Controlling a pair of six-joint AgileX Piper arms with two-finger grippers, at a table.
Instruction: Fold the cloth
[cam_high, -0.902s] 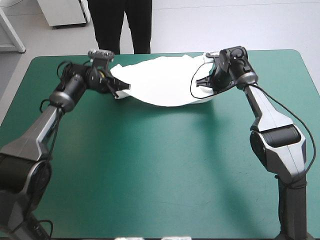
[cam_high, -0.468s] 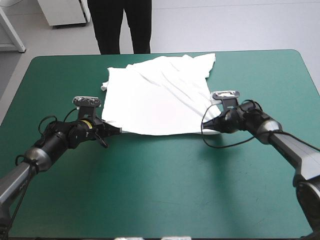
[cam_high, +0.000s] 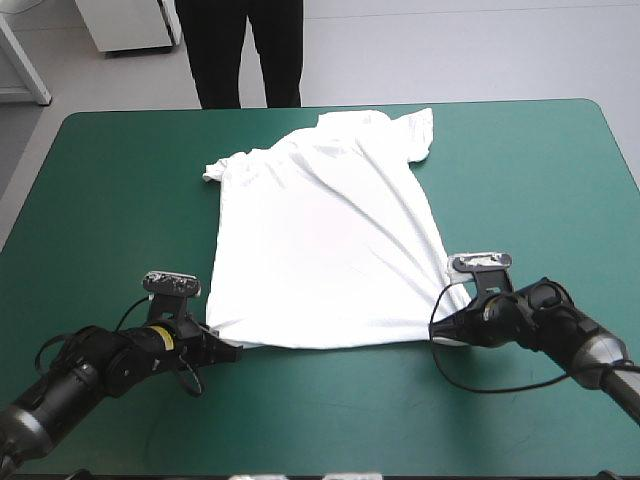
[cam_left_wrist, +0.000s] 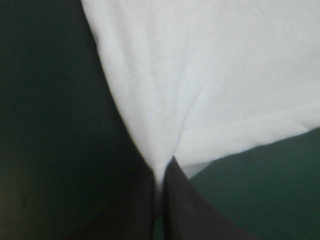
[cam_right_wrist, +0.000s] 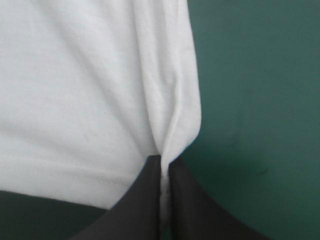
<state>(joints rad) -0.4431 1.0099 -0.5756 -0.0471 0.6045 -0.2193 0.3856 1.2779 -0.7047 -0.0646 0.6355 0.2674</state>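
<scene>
The T-shirt (cam_high: 315, 250) is lying spread flat on the desk (cam_high: 330, 420), collar toward the far edge and hem toward the near edge. The left end effector (cam_high: 233, 348) and the right end effector (cam_high: 441, 335) are each pinching a hem corner, nearly closed on the fabric. The shirt's length is stretching straight ahead of both, with neither arm nearer.

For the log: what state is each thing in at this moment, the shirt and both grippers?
T-shirt: spread open, unfolded, lightly wrinkled, sleeves at the far end.
left gripper: shut on the T-shirt's near left corner.
right gripper: shut on the T-shirt's near right corner.
</scene>
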